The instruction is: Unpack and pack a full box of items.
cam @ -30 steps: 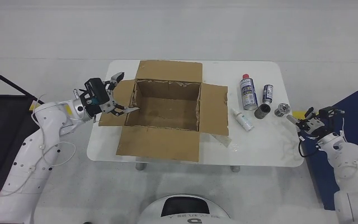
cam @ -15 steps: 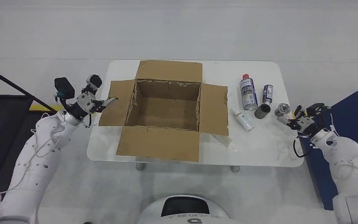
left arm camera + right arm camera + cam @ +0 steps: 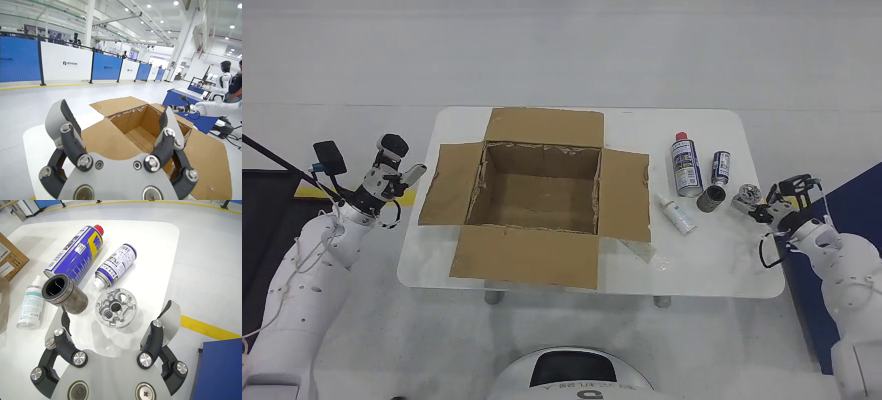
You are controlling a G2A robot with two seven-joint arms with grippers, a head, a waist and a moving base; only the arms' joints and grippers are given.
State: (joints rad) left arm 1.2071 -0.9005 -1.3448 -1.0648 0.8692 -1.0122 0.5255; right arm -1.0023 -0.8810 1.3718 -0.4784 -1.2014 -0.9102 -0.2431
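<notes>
An open cardboard box (image 3: 542,190) (image 3: 136,128) sits mid-table with its flaps spread and its floor bare. To its right lie a large blue spray can (image 3: 686,165) (image 3: 77,253), a small spray can (image 3: 720,167) (image 3: 117,262), a metal sleeve (image 3: 710,199) (image 3: 64,292), a cast metal hub (image 3: 745,195) (image 3: 105,313) and a white bottle (image 3: 676,214) (image 3: 32,306). My right gripper (image 3: 762,210) (image 3: 116,307) is open just short of the hub. My left gripper (image 3: 407,175) (image 3: 115,108) hangs open beyond the box's left flap, holding nothing.
The white table (image 3: 712,260) has bare surface in front of the items. A crumpled clear wrapper (image 3: 642,250) lies by the box's right flap. Blue panels (image 3: 852,200) stand close to the table's right edge.
My left arm has pulled back leftward from the box's left flap to the table's edge. My right gripper has crept in toward the metal hub.
</notes>
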